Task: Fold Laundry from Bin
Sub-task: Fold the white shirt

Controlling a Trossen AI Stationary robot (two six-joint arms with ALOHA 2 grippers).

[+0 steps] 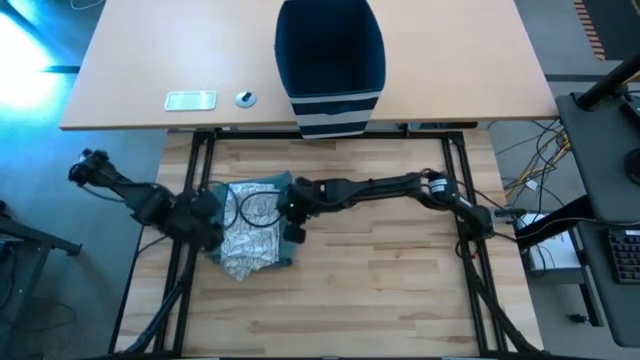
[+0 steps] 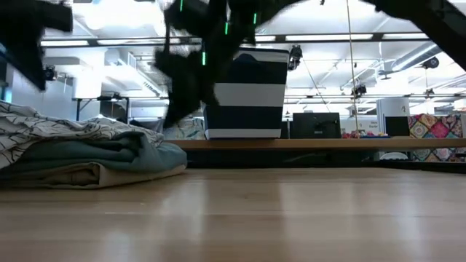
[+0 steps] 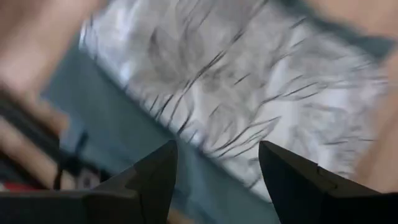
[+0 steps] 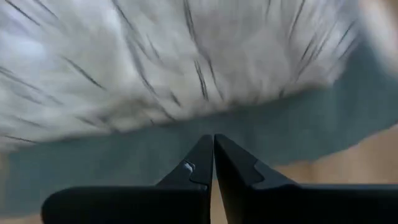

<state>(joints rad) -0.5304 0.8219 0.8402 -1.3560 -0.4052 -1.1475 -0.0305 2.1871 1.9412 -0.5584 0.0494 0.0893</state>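
Your laundry [image 1: 250, 228] lies stacked at the table's nine o'clock; the bin [image 1: 330, 62] stands at twelve. Your left gripper [image 3: 217, 180] hovers agape, empty; your right gripper [image 4: 213, 163] is closed, empty.

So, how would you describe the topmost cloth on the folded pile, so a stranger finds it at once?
Start at the striped navy bin on the far table, then come to the nearer wooden table. The pile lies between the two grippers. Its top piece is white with thin dark lines, unlike the plain teal layer beneath.
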